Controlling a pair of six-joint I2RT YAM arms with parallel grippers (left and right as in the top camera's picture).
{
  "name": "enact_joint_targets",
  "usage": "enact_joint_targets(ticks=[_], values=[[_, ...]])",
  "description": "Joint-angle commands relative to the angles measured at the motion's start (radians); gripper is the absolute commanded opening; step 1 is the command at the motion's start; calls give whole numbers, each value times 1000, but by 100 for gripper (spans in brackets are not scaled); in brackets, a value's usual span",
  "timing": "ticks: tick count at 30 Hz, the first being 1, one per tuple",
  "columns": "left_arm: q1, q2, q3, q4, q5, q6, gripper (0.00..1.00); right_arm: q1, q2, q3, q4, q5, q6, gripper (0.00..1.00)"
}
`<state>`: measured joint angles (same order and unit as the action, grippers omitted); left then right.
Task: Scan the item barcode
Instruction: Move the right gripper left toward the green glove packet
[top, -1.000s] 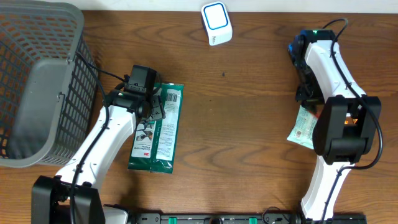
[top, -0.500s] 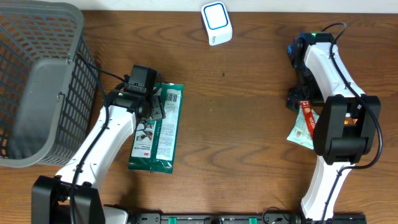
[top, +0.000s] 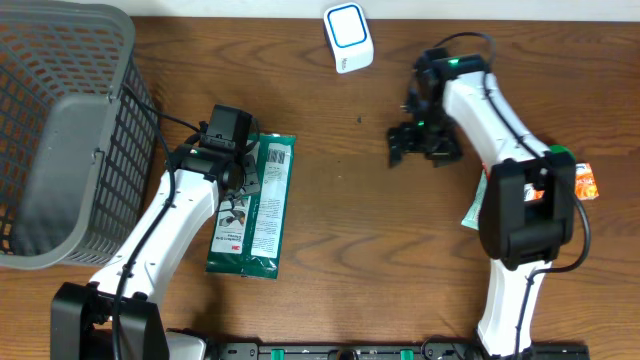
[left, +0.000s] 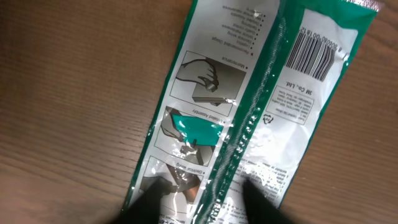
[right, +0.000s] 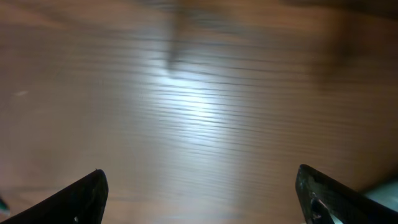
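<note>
Your left gripper (left: 205, 200): jaws part-open, dark blurred fingertips (left: 149, 198) straddling centre seam of green 3M packet (left: 249, 106), at end away from barcode (left: 314, 56). Whether tips touch it, cannot tell. Packet flat on wood table (top: 340, 220), barcode face up, well below and left of white scanner (top: 348, 37). Your right gripper (top: 422, 148): jaws wide, holding nothing, over bare wood just below and right of scanner. Grey mesh basket (top: 60, 130) far left of scanner.

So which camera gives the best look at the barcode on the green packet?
The left wrist view: the barcode is close and sharp. Overhead shows the packet with it tiny; the right wrist view shows only table.
</note>
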<state>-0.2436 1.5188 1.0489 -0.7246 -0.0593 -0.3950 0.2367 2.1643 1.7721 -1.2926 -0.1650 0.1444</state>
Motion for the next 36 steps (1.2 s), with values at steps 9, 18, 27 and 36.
enact_joint_targets(ticks=[9, 18, 27, 36], values=[[7, 82, 2, -4, -154, 35, 19, 208, -32, -4, 45, -59, -41, 99], [63, 157, 2, 0, -163, 31, 19, 246, -32, -62, 68, -72, -72, 99], [92, 242, 2, -1, -128, 33, 23, 214, -32, -211, 206, -72, -72, 99], [90, 242, 1, 10, 164, 70, 27, 216, -32, -218, 224, -72, -72, 75]])
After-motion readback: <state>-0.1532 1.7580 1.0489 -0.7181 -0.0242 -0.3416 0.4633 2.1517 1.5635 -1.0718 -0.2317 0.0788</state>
